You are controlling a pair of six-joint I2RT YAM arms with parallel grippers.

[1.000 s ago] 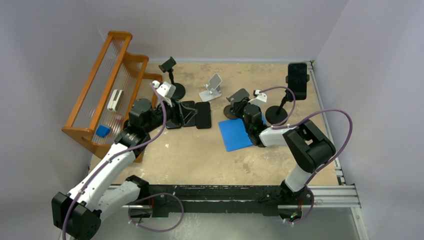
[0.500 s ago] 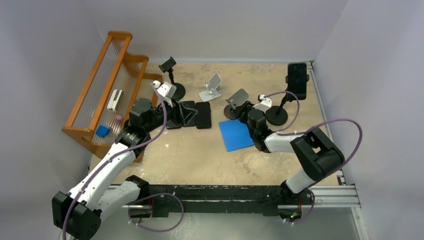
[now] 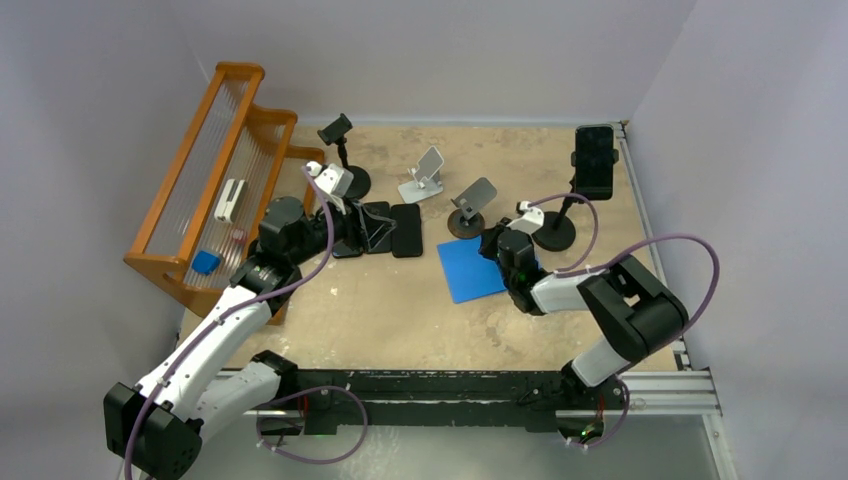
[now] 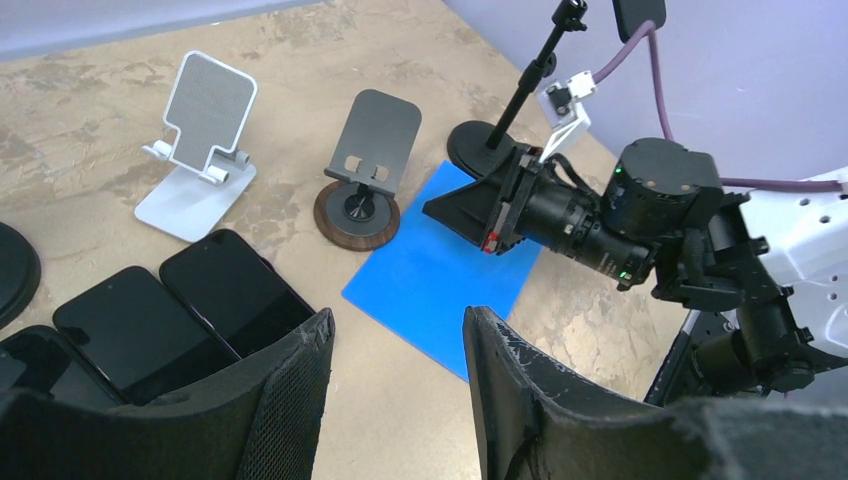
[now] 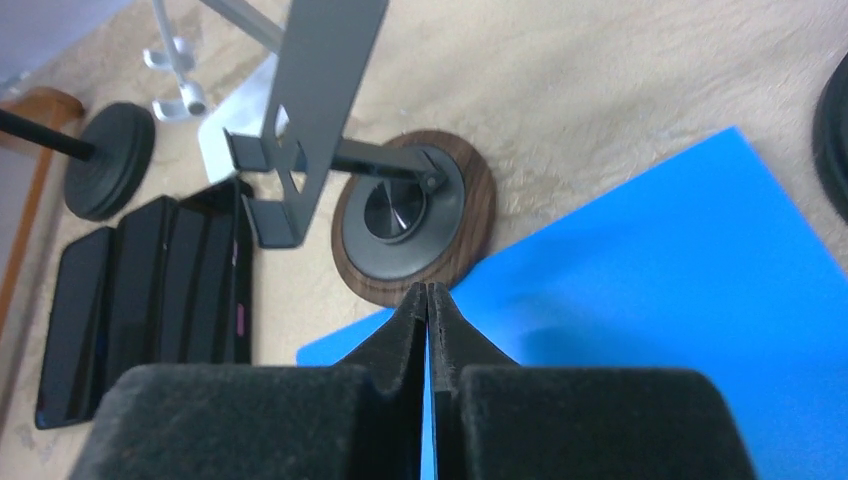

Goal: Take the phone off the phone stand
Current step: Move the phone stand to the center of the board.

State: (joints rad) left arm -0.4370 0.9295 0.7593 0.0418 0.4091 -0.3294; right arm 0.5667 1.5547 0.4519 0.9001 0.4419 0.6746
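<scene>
Eyeing the phone [image 3: 596,160], two o'clock of the right gripper [image 3: 490,240]: looks rigid, slick, so take its long edges. Right jaws pinched shut, empty; left gripper [image 4: 397,320] parted, empty.

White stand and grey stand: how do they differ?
The white stand has a flat rectangular foot; the grey stand sits on a round wood-rimmed base. The white stand is apart from the blue mat; the grey stand sits beside it. Both are empty and tilted back.
</scene>
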